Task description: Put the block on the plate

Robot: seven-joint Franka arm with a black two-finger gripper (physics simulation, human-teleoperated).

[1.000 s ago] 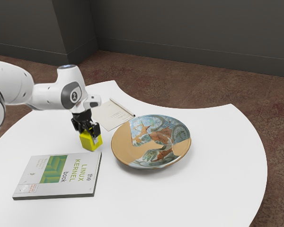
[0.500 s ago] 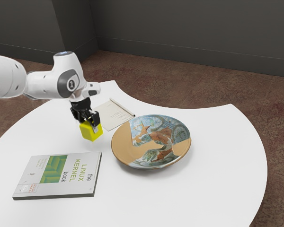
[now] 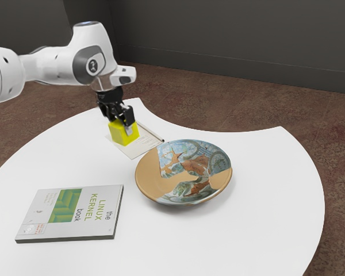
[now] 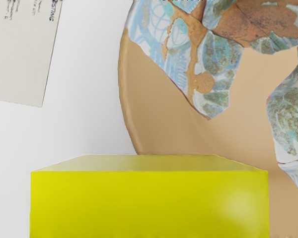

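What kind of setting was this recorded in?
Probably a simulated office or study: a white table holds a Linux Kernel book and a sheet of paper, with brown carpet-like flooring and plain dark walls behind.

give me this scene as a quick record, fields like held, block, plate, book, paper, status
held: yellow block, in the gripper
block: raised off the table, on the exterior view's left of the plate
plate: broad, tan with patches of blue-green and brown pattern, on the table
book: "the LINUX KERNEL book", lying flat, cover up
paper: printed sheet, on the table, partly behind the block
status: block not yet on the plate
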